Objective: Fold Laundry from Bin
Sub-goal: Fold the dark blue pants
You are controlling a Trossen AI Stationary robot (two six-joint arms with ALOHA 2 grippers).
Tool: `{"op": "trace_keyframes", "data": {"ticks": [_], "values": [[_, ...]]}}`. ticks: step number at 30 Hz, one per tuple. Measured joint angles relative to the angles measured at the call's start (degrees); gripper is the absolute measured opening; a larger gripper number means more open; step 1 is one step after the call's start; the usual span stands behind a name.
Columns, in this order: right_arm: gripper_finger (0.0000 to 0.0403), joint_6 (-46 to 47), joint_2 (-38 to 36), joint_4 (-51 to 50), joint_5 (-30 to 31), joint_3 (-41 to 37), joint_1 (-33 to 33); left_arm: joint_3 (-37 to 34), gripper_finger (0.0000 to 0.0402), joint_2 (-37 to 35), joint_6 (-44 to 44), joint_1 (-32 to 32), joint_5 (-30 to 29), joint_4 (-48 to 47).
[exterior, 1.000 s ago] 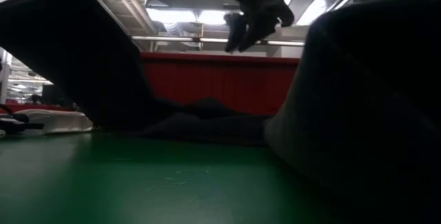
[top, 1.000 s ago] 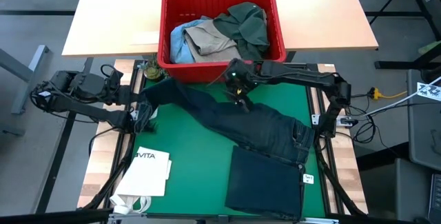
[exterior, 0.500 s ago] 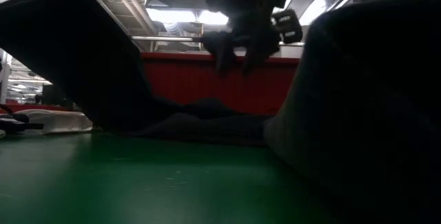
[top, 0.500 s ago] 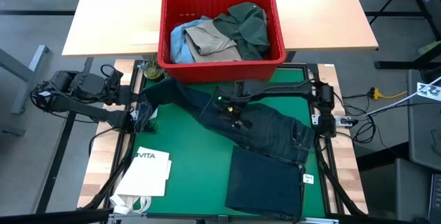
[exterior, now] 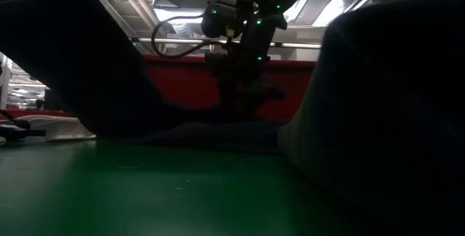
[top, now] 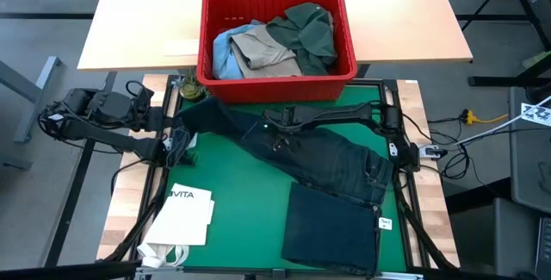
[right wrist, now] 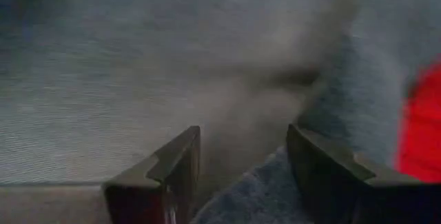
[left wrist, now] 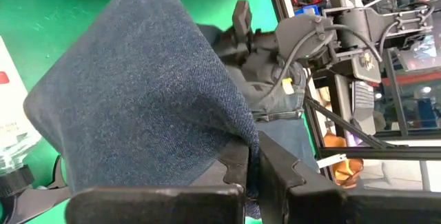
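Note:
The dark navy trousers [top: 318, 155] lie slantwise across the green mat [top: 232, 202], from the far left to the right. My left gripper [top: 179, 146] is at the mat's left edge, shut on one leg's end. My right gripper [top: 280, 138] is open and low over the trousers' middle, also shown in the low view [exterior: 240, 102]. The red bin [top: 207, 39] stands beyond the mat. It holds a dark green shirt [top: 306, 30], a khaki garment [top: 263, 49] and light blue denim [top: 224, 52]. My left gripper pinches the trouser leg's end [left wrist: 241, 145] between its two shut fingers. The cloth drapes over the fingers and runs off slack toward the mat's middle. My right gripper's open fingers [right wrist: 165, 176] point down on either side of a raised fold [right wrist: 262, 182]; I cannot tell whether they touch it.
A folded dark garment [top: 331, 228] lies on the mat's near right part. A white paper bag printed VITA [top: 185, 215] lies at the near left. The bin's front wall [exterior: 182, 83] stands just beyond the trousers.
My right gripper has moved from just in front of the bin toward the table's near-left and down onto the trousers' middle. The trousers and my left gripper have kept still.

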Motion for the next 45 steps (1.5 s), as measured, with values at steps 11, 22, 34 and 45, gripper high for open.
{"op": "trace_keyframes", "data": {"ticks": [11, 22, 34, 45], "values": [[0.0218, 5.0, 0.3, 6.8, 18.6, 0.0, -2.5, 0.0, 0.0009, 0.0, 0.0, 0.0, 1.0, -0.1], [0.0218, 4.7, 0.3, 6.9, 21.6, 0.0, -5.4, 0.0, 0.0009, 0.0, -3.2, 0.0, 2.4, 0.2], [0.0218, 3.0, 0.0, 7.1, 19.9, 0.0, -5.3, 0.0, 0.0009, 3.9, -7.3, 0.0, 2.4, 5.0], [0.0218, 1.3, -0.6, 8.7, 25.0, 1.6, -5.2, 0.0, 0.0009, 16.8, -7.1, 0.0, 7.1, 19.0]]}}
